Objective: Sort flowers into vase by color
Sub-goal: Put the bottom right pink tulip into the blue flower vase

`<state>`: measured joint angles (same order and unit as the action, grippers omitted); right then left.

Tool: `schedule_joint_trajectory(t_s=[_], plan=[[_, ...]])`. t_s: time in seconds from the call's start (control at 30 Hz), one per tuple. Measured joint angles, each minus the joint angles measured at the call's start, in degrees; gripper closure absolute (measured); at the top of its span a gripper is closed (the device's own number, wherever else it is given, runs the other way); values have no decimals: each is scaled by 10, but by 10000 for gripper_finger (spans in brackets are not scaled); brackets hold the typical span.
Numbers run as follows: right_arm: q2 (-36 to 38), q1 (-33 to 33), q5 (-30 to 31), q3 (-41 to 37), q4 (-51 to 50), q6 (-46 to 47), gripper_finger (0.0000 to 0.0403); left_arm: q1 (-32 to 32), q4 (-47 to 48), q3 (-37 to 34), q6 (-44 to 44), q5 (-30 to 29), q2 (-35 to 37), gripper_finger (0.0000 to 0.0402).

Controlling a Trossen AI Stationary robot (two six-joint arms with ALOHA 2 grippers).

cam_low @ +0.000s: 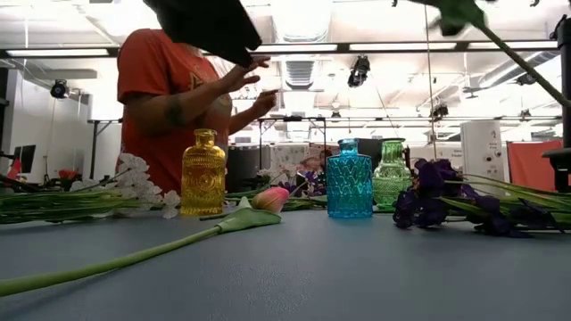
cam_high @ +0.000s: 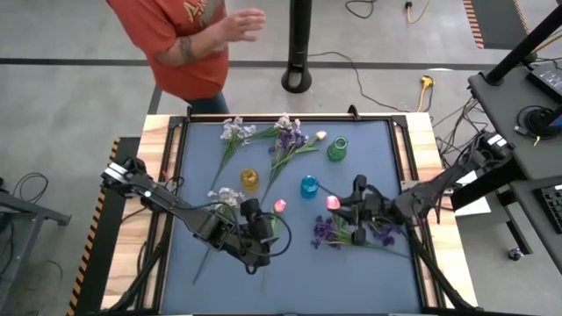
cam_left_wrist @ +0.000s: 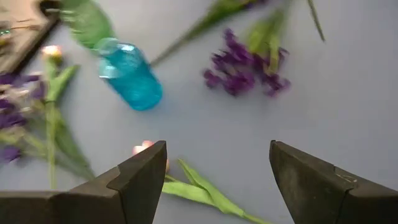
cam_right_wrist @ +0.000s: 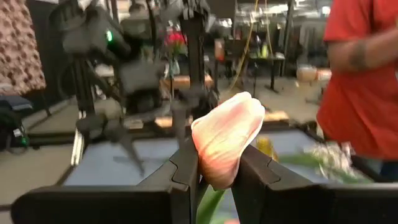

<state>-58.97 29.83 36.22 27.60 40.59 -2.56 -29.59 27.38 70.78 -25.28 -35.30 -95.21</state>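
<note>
The left arm reaches in low across the near half of the table, its tool (cam_high: 260,230) hanging there with the fingers (cam_left_wrist: 142,176) spread wide and empty. The right arm stretches inward, its tool (cam_high: 344,204) pinched shut on a pink tulip bud (cam_right_wrist: 227,138).

Table (cam_high: 290,281): blue-grey top, is carrying everything.
Vases standing: yellow vase (cam_high: 250,180), blue vase (cam_high: 309,186), green vase (cam_high: 337,149).
Flowers lying: white sprays (cam_high: 235,132), purple sprays (cam_high: 329,231), pink tulip (cam_high: 280,206).

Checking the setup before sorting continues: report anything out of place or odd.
A person stands beyond the table's far edge. All three vases stand empty; flowers lie loose. The right pincer grips a pink tulip by its bud, not the stem.
</note>
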Motion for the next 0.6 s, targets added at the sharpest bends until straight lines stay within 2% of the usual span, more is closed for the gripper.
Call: schedule_joint_trajectory(t_s=[0.17,0.37,0.47,0.6], plan=[[-16,-70,-80,24,15,-39,340,7,-16,2,142,5,27,151],[-58,-145,-202,36,128,-95,340,38,-16,-31,263,3,88,169],[-67,-156,-212,36,172,-135,340,57,-55,-72,261,3,137,175],[-54,-156,-212,42,232,-210,340,53,-189,-159,206,3,204,180]])
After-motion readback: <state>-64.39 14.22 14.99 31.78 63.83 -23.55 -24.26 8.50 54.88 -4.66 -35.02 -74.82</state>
